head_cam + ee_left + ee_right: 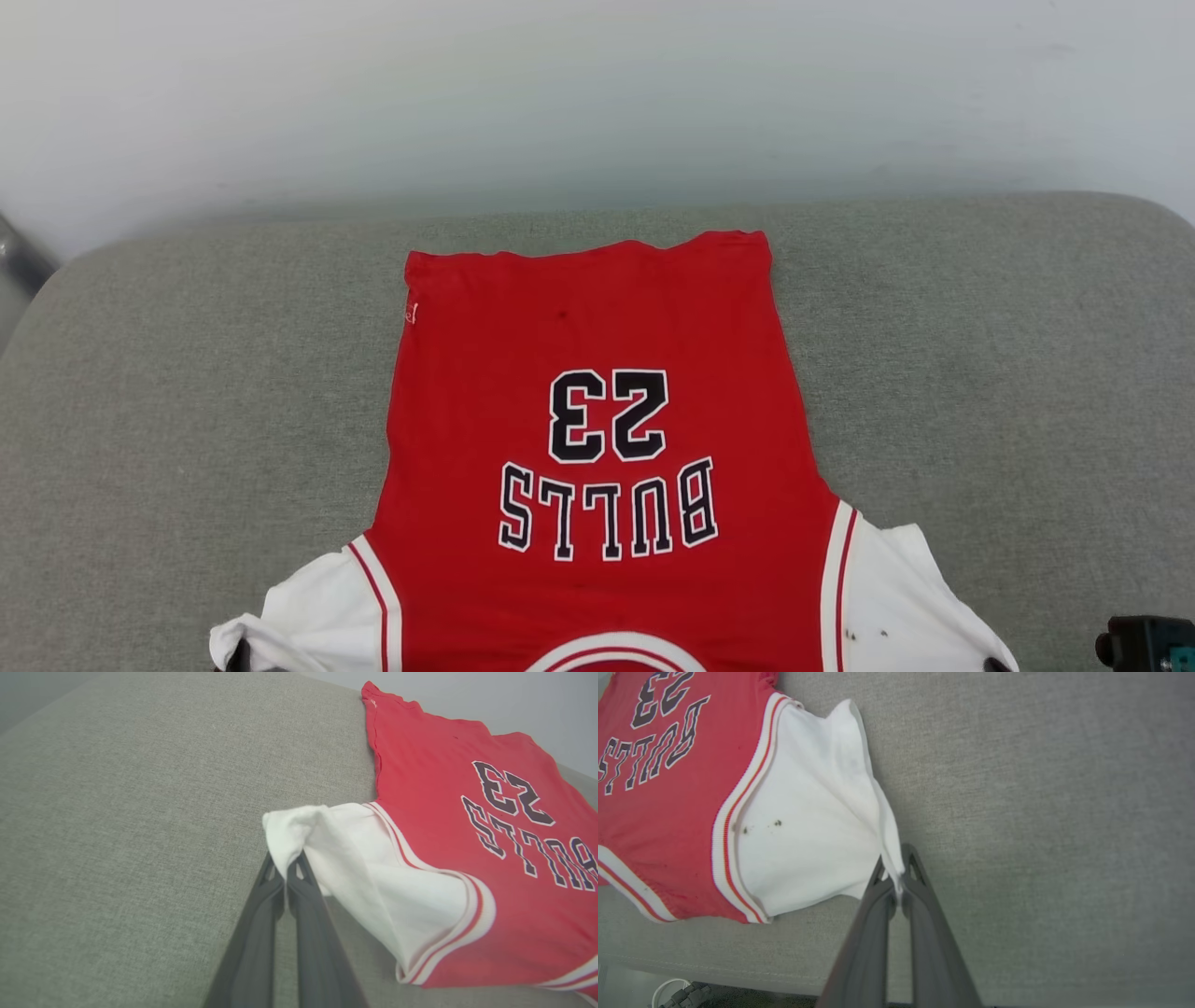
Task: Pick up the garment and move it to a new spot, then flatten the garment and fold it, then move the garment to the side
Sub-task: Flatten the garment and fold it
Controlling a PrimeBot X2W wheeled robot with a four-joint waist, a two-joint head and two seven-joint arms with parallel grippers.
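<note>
Jaws clamped on garment (434, 779) sleeve, grey cushion (140, 812)

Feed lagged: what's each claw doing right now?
Left claw: shut on the garment, white sleeve tip.
Right claw: shut on the garment, other sleeve's edge.

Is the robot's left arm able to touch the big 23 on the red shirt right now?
Probably not yet. Its left jaws are clamped shut on the white sleeve, so they're busy. Nothing lies over the 23 on the red shirt, so after letting go the way looks free.
</note>
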